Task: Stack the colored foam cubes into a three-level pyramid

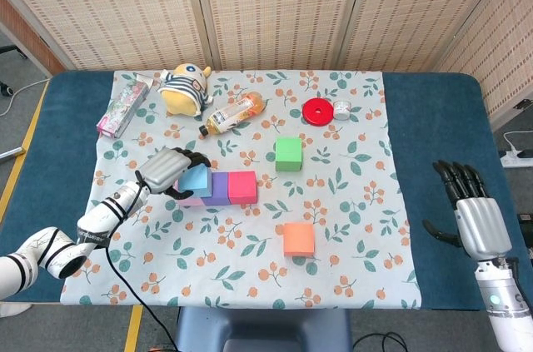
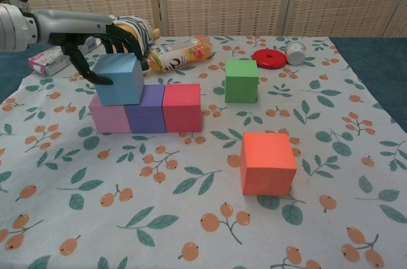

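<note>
On the left of the bench point(image 1: 420, 119), a base row of three cubes sits touching: pink cube point(image 2: 108, 118), purple cube point(image 2: 146, 115), red cube point(image 2: 182, 107); the blue cube point(image 2: 119, 79) rests on the pink and purple ones, with the left hand point(image 2: 105, 40) curled around it, seemingly gripping it; so the second level looks half begun; the green cube point(image 2: 241, 80) and orange cube point(image 2: 268, 163) lie loose to the right, unstacked; the right hand point(image 1: 473, 212) hangs spread and empty, well apart.
</note>
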Robot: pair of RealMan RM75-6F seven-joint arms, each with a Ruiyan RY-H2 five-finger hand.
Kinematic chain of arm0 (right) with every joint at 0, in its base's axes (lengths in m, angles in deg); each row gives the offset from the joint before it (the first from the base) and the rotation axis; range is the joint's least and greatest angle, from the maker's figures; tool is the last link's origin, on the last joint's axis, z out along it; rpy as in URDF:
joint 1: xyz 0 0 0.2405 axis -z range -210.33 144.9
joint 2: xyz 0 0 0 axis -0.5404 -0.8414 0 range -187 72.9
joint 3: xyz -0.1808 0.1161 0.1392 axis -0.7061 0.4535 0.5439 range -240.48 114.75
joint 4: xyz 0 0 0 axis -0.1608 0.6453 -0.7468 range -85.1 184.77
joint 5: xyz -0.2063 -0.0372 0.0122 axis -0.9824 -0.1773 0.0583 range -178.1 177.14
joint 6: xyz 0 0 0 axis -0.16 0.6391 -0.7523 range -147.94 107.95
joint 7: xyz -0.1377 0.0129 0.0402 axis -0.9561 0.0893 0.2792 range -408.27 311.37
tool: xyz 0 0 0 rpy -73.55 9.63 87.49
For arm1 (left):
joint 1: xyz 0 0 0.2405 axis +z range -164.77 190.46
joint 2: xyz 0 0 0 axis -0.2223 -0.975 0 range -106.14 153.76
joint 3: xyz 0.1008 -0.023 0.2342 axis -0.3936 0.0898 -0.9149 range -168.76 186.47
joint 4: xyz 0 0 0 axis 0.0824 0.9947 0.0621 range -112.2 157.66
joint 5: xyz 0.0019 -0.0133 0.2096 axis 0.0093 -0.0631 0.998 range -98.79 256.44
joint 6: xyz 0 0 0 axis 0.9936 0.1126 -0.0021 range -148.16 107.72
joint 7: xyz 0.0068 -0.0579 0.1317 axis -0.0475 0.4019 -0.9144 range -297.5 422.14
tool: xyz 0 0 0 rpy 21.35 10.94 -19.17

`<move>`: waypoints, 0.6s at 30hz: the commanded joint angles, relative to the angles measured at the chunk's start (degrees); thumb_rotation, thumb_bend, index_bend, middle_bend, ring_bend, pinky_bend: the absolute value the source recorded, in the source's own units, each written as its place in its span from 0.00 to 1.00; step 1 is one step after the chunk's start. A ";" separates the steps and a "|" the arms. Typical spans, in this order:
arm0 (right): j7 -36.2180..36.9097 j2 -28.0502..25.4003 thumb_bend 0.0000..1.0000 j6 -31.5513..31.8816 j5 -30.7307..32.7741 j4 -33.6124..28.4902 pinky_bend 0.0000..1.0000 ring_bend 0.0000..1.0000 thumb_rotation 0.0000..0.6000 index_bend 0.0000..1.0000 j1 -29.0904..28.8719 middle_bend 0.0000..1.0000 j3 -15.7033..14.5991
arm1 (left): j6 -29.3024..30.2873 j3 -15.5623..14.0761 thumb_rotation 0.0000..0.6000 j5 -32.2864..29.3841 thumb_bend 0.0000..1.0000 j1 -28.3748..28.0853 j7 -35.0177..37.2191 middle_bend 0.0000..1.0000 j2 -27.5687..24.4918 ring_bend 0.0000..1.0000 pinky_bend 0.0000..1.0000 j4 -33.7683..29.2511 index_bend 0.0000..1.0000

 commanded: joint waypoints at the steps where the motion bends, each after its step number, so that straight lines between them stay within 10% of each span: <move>1: 0.04 -0.02 0.09 0.03 0.01 0.06 0.00 0.00 1.00 0.00 0.06 0.05 0.03 | 0.10 0.01 1.00 -0.09 0.32 -0.03 -0.17 0.30 -0.10 0.26 0.30 -0.21 0.29; 18: -0.46 0.08 0.09 0.09 -0.02 -0.17 0.00 0.00 1.00 0.00 0.22 0.05 0.28 | -0.54 -0.58 1.00 0.03 0.32 -0.65 0.37 0.30 0.78 0.26 0.29 1.02 0.29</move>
